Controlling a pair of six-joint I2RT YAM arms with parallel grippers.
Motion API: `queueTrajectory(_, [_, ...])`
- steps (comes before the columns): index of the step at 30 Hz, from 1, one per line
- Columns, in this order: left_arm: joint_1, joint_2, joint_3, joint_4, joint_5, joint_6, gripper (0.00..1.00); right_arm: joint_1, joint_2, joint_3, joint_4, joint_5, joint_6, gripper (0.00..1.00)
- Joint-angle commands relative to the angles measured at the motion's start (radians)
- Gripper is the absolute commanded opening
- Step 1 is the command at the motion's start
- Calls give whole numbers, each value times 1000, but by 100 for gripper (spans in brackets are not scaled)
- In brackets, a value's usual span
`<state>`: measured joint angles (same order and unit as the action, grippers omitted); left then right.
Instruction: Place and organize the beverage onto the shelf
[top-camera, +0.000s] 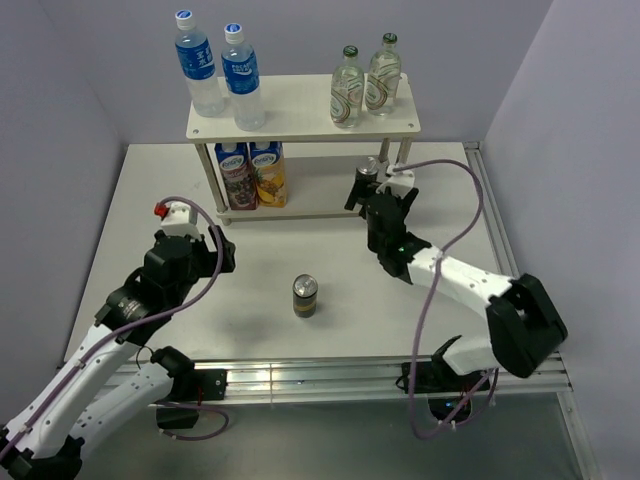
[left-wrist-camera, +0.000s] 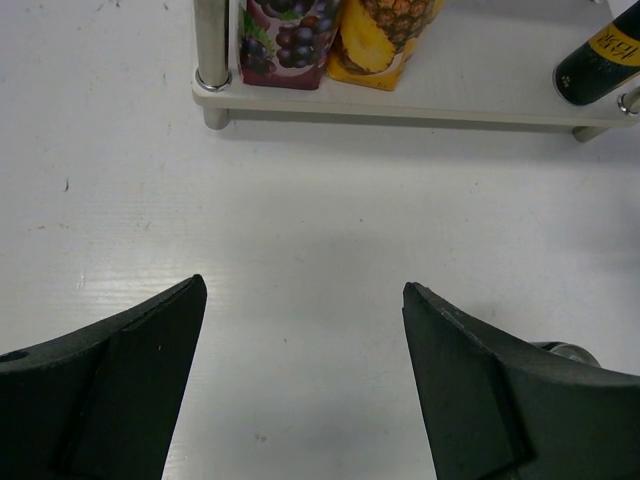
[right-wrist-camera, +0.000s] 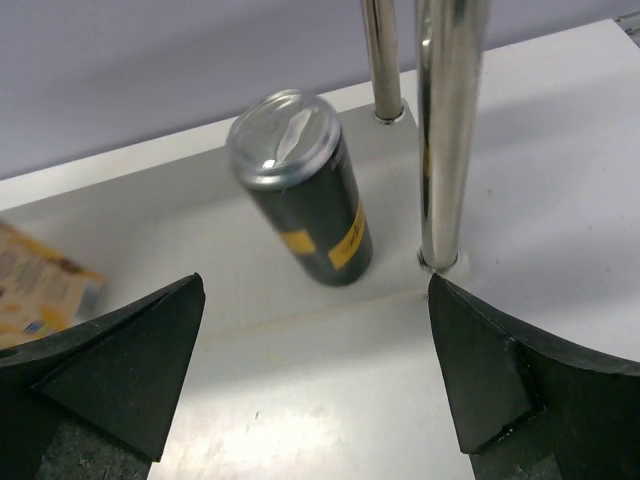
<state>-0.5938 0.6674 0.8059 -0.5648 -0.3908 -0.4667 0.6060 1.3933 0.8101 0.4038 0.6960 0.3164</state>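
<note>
The shelf (top-camera: 300, 120) stands at the back of the table. Its top board carries two blue-capped water bottles (top-camera: 198, 65) (top-camera: 243, 78) on the left and two green-capped glass bottles (top-camera: 347, 88) (top-camera: 384, 75) on the right. A dark can (top-camera: 367, 172) (right-wrist-camera: 305, 190) rests on the lower board's right end, beside a metal leg. My right gripper (top-camera: 378, 192) (right-wrist-camera: 315, 285) is open just in front of it, not touching it. A second dark can (top-camera: 305, 296) stands upright mid-table. My left gripper (top-camera: 218, 250) (left-wrist-camera: 303, 285) hovers open over bare table, left of that can.
Two juice cartons, grape (top-camera: 236, 175) (left-wrist-camera: 290, 40) and pineapple (top-camera: 268, 173) (left-wrist-camera: 385, 40), fill the lower board's left end. Chrome shelf legs (right-wrist-camera: 445, 130) rise close to my right finger. Walls close in on the table at the back and both sides.
</note>
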Motion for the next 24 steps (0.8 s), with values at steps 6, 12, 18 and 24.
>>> queueTrajectory(6, [-124,30,21,-10,-60,-56,86,164,-445,-167,-250,108,118,100])
queueTrajectory(12, [-407,89,0,-52,-242,-282,85,276,-746,-250,-454,123,197,100])
queueTrajectory(18, [-774,84,-203,41,-437,-509,85,317,-859,-246,-620,145,185,100])
queueTrajectory(24, [-972,361,-240,250,-542,-552,85,319,-922,-253,-631,149,165,100])
